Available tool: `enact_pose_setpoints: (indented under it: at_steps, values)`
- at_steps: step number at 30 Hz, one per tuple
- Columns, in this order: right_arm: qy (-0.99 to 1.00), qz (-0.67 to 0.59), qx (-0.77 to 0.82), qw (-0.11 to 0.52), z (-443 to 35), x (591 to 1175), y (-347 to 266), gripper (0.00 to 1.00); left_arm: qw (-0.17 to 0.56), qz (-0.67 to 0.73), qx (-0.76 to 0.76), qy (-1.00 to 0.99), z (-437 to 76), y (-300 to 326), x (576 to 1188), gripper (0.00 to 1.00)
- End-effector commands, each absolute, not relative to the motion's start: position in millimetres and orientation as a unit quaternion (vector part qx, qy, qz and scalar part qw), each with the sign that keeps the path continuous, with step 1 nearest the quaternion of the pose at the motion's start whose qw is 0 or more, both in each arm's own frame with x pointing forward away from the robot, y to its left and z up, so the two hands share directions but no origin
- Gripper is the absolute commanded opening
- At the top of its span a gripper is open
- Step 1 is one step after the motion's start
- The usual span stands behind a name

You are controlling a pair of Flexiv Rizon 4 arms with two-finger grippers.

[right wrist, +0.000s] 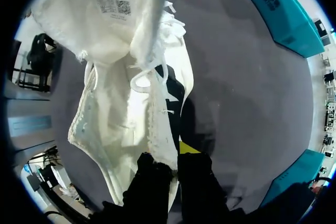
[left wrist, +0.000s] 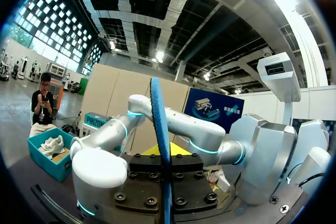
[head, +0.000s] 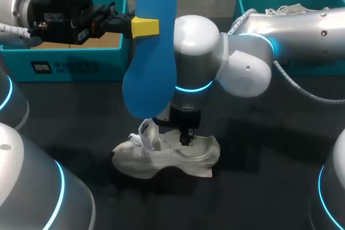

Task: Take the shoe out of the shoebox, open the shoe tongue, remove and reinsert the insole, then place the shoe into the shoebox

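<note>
Blue insole is out of the shoe and stands upright, well above the table. Our left gripper has its jaws closed on the insole's upper half, and in the left wrist view it runs edge-on straight between the fingers. We judge it is held high and vertical so its lower end, hanging well above the shoe, can be fed down into the shoe's mouth.

The white shoe lies in the middle of the table. Our right gripper comes down on it from above, with jaws narrow and pinching the side of the collar, one finger inside and one outside. That grip looks meant to pin the shoe in place and hold the opening wide, with the tongue lifted clear.

We take the step in hand to be reinsertion, and the soft insole may buckle against the collar if it goes in askew
</note>
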State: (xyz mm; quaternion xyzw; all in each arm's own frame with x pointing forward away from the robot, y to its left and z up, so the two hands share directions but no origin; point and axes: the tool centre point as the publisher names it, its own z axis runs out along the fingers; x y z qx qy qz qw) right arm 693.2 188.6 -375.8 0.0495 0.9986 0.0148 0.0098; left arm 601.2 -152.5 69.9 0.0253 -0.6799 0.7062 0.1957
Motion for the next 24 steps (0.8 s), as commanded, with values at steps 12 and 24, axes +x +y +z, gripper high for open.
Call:
enact_pose_setpoints:
  at_steps: [12,24]
  values:
    - [0.993,0.025,0.112,-0.005,-341,679,189,0.00,0.196,0.705,0.025,-0.681,70,-153,601,0.00]
    - [0.951,0.040,0.305,-0.011,-330,663,193,0.00,0.196,0.705,0.025,-0.681,70,-153,601,0.00]
